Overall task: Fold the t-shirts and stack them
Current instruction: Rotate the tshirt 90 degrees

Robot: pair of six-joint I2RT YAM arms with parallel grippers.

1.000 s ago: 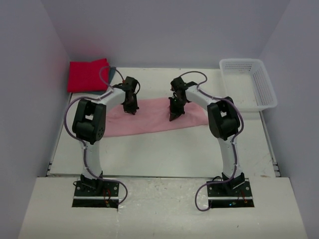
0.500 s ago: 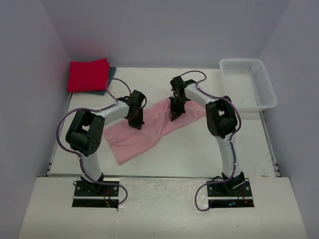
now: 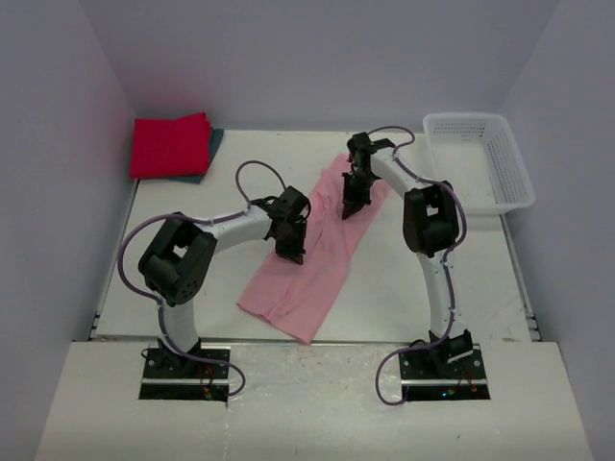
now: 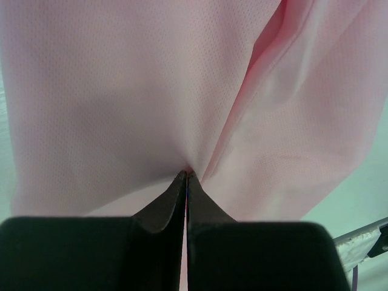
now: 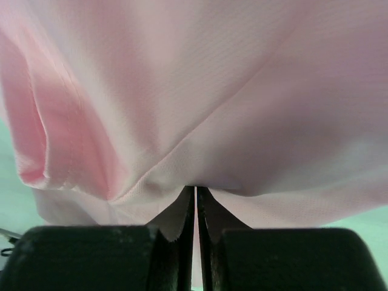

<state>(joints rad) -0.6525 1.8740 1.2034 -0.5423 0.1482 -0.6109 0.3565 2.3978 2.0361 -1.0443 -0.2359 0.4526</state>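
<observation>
The pale pink t-shirt [image 3: 317, 254] lies as a long folded strip, running slantwise from the back right to the near middle of the table. My left gripper [image 3: 293, 252] is shut on its cloth near the middle of the strip; pink fabric [image 4: 121, 91] fills the left wrist view and bunches at the fingertips. My right gripper [image 3: 349, 208] pinches the far end of the strip, its jaws nearly together on the cloth [image 5: 254, 91]. A folded red t-shirt [image 3: 170, 144] rests at the back left on a dark teal one [image 3: 213, 144], of which only an edge shows.
A white mesh basket [image 3: 504, 154] stands at the back right corner. Purple-grey walls close in the table on three sides. Bare table surface [image 3: 192, 298] shows to the left of the pink strip and also to its right [image 3: 461, 279].
Both arms have swung the pink shirt round, from lying crosswise to slanting. The left gripper came nearer and rightward; the right gripper went farther back and right.
</observation>
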